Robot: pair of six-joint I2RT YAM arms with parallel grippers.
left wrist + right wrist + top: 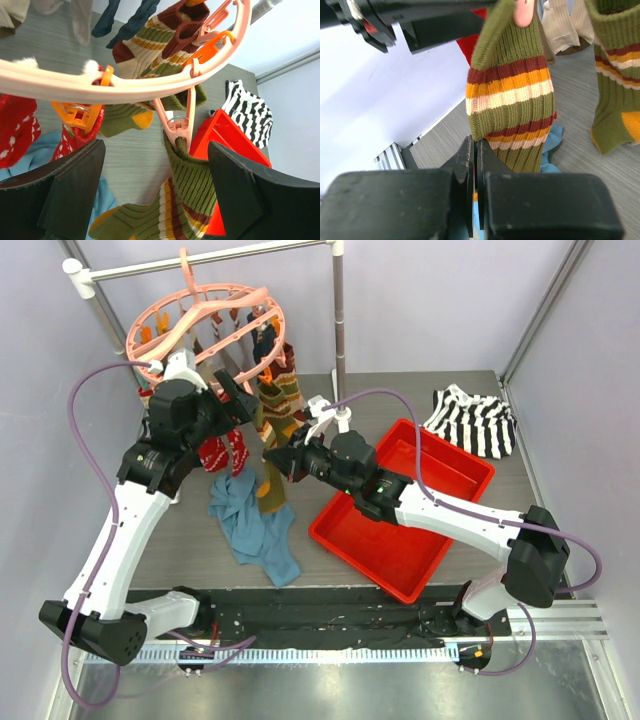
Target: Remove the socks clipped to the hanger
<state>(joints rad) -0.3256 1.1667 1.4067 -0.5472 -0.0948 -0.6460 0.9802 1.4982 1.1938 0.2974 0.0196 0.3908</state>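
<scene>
Grey table [480, 390] carries the whole setup. Above its far left corner the hanger [150, 318] hangs by its hook from a metal rail [200, 260], with the socks [280, 390] dangling from its clips. That loose hook is the main risk, I judge: a downward tug on a sock before its clip lets go could tilt or swing the hanger, perhaps lifting the hook off the rail.

The olive striped sock [512, 100] looks like the one being worked on, and it hangs from a pink clip [177, 132]. The left fingers [75, 185] are spread wide and hold nothing, one on each side of that clip. If they close off-centre, they could catch the hanger's rim or the orange clip [80, 117] beside it instead.

The right fingers [465, 162] are pressed together low beside the sock. Whether any knit is pinched between them I cannot tell; if none is, a pull would simply slip off the cloth.
</scene>
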